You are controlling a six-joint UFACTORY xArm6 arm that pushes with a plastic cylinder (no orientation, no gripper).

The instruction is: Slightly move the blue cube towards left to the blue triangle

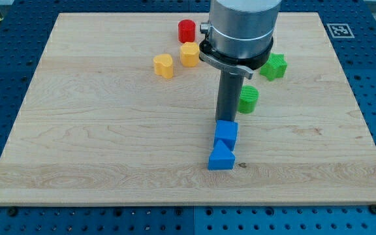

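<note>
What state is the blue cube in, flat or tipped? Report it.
Flat. The blue cube sits level on the board, its top face showing, touching the blue triangle below it. My tip stands at its top edge.

The board (109, 130) looks like pale wood w/ grain lines, smooth and matt. The blue cube (226, 134) and blue triangle (221, 158) look like matt plastic. The arm's round body (243, 26) looks like shiny grey metal; my rod looks dark, dull.

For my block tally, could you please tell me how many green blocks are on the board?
2. One green block sits right of the arm, near the view's top; the other green block is just right of the rod. The arm might hide more.
</note>
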